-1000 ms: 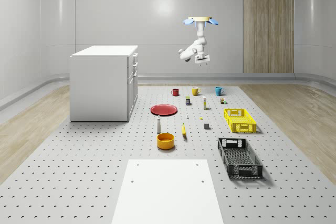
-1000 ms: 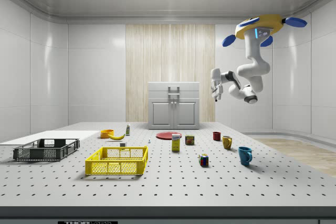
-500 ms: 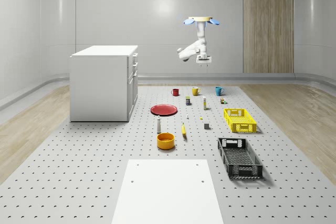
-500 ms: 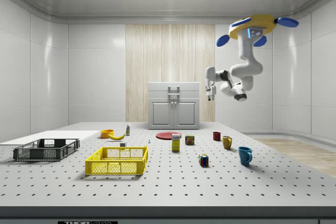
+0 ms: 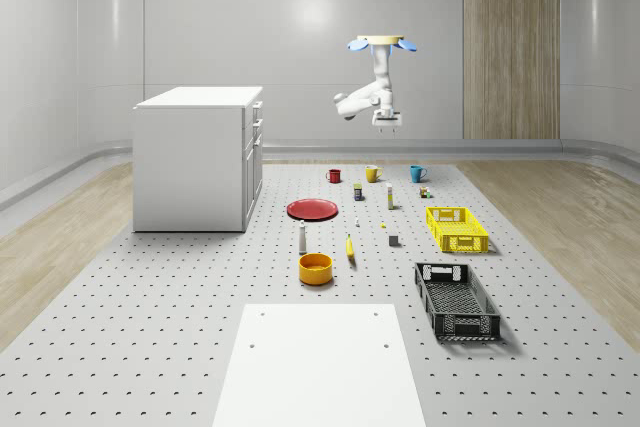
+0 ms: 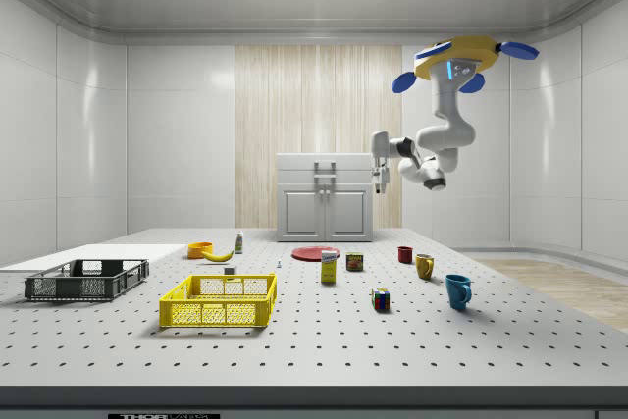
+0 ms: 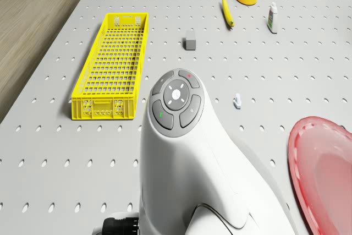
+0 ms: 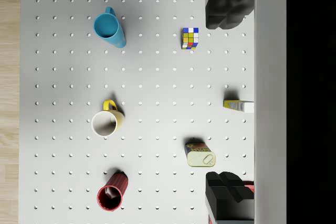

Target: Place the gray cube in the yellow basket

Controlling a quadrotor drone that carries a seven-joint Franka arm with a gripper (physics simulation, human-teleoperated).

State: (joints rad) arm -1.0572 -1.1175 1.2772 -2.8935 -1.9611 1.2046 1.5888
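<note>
Hovering high near the whole-scene view's top centre, claw (image 5: 387, 122) wide open and empty, well apart from cube (image 7: 190, 41); risk of nudging cube, or of dropping short of basket (image 7: 113, 66).

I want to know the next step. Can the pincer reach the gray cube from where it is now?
Probably not yet. The pincer hangs high above the mugs while the drone hovers, and the gray cube lies well below, beside the yellow basket. Nothing blocks a descent.

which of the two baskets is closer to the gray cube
The yellow basket: the gray cube sits just off its long side. The black basket lies farther along, past the yellow one's end, toward the white board.
</note>
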